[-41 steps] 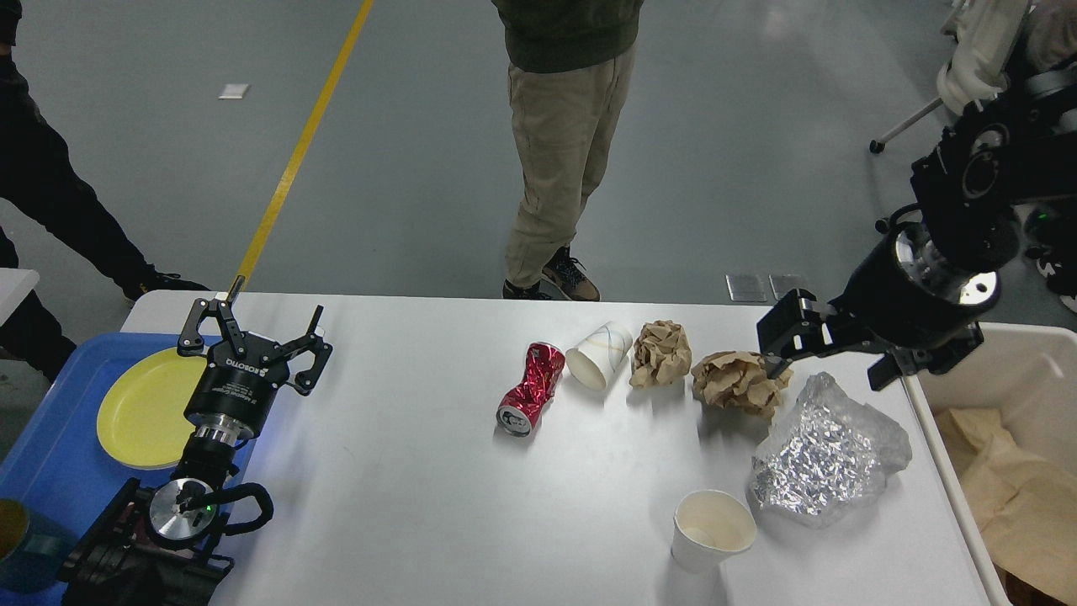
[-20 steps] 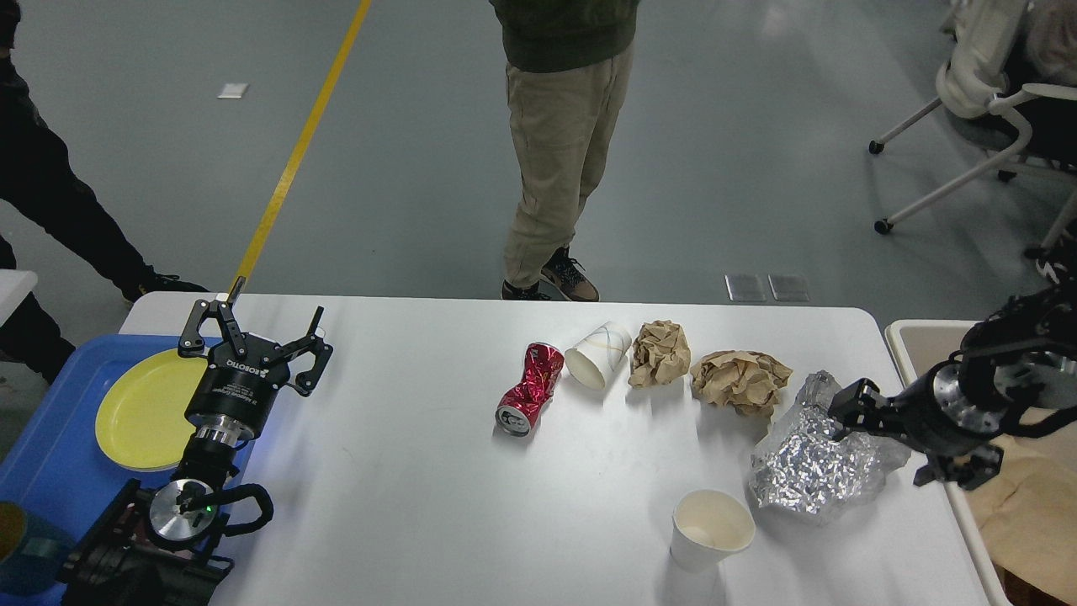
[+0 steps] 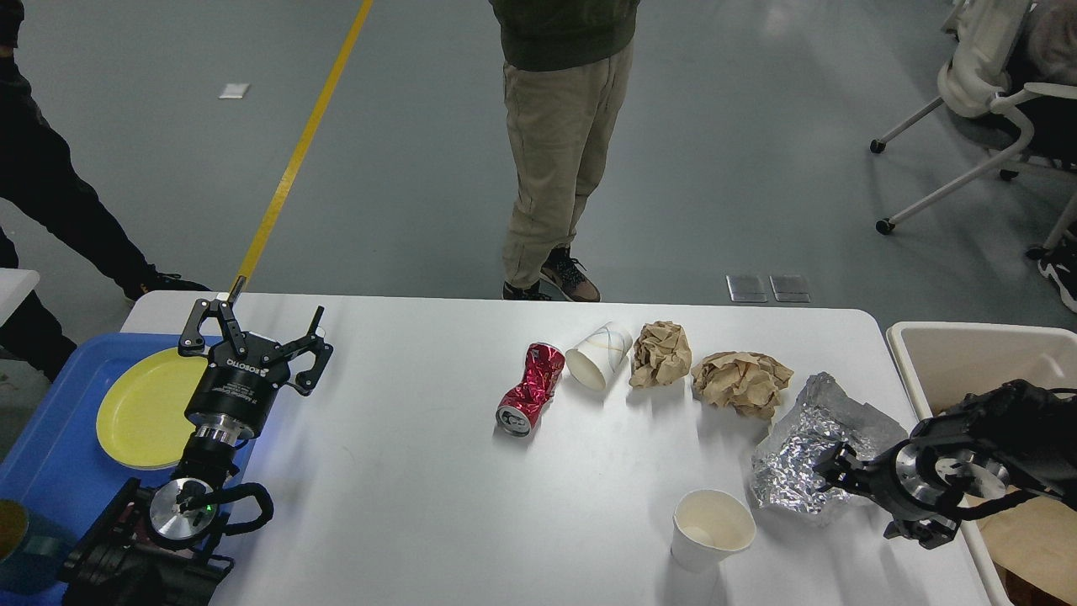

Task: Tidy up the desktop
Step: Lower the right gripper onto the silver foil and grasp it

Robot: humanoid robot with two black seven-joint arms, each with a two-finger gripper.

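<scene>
Below, desktop [image 3: 404,471] spreads beneath both: left end effector [image 3: 252,332], right end effector [image 3: 829,471].

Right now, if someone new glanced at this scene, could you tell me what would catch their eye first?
Probably the litter strewn over the right half of the desktop: a crushed red can, two brown paper wads, two paper cups, and shiny crumpled foil. The right gripper sits at the foil's near right edge, beside the beige bin. At far left, the left gripper hangs open by a yellow plate.
</scene>
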